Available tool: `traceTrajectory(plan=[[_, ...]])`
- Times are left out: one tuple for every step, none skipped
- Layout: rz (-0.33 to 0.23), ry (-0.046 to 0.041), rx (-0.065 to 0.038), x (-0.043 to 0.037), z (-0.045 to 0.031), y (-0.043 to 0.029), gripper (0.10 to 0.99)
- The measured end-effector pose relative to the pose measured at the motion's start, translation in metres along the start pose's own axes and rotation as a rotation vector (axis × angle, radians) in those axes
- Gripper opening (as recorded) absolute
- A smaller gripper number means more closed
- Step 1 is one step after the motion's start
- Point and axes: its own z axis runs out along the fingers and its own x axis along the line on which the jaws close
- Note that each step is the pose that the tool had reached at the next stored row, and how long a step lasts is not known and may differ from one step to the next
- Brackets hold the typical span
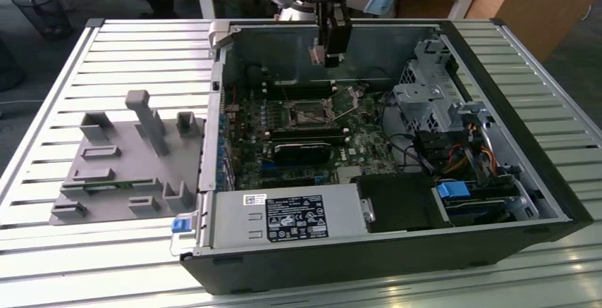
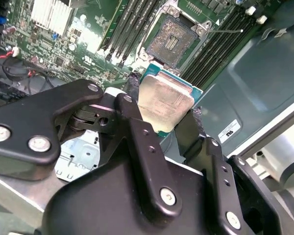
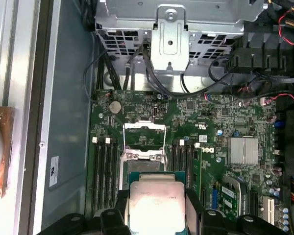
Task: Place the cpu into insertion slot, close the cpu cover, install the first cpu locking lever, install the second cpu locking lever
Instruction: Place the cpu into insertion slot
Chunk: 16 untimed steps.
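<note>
Pointing straight down into the computer case (image 1: 376, 262), tool (image 2: 164, 102) clamped on the cpu (image 3: 156, 203), clear of the bare insertion slot (image 2: 172, 40)

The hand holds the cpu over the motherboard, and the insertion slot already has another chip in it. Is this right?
Not quite. The hand holds the cpu over the motherboard, but the insertion slot is empty: the second wrist view shows its bare pin field.

Clear air separates the cpu (image 2: 165, 100) in my gripper (image 1: 329, 56) from the open insertion slot (image 2: 172, 39); the raised cpu cover (image 3: 144, 126) and drive cage (image 1: 428, 103) stand nearby.
</note>
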Motion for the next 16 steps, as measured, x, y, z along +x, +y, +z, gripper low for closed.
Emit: traceTrajectory(plan=[[0.009, -0.0008, 0.0, 0.0001, 0.0001, 0.0, 0.541], [0.017, -0.0015, 0.0, 0.0003, 0.0003, 0.0, 0.541], [0.026, -0.0023, 0.0, 0.0004, 0.0005, -0.0001, 0.541], [0.035, -0.003, -0.001, 0.0005, 0.0006, -0.0001, 0.541], [0.043, -0.0038, -0.001, 0.0006, 0.0007, -0.0001, 0.541], [0.052, -0.0046, -0.001, 0.0007, 0.0008, -0.0001, 0.541], [0.06, -0.0052, -0.001, 0.0007, 0.001, -0.0001, 0.541], [0.068, -0.006, -0.001, 0.0008, 0.0011, -0.0001, 0.541], [0.08, -0.007, -0.001, 0.0009, 0.0012, -0.0001, 0.541], [0.087, -0.0077, -0.002, 0.001, 0.0014, -0.0001, 0.541], [0.095, -0.0083, -0.002, 0.0011, 0.0015, -0.0001, 0.541], [0.103, -0.0089, -0.002, 0.0011, 0.0016, -0.0001, 0.541], [0.11, -0.0096, -0.002, 0.0011, 0.0017, -0.0002, 0.541], [0.119, -0.0104, -0.002, 0.0013, 0.0018, -0.0001, 0.541], [0.126, -0.0111, -0.002, 0.0014, 0.0019, -0.0002, 0.541], [0.134, -0.0117, -0.002, 0.0015, 0.0021, -0.0002, 0.541]])
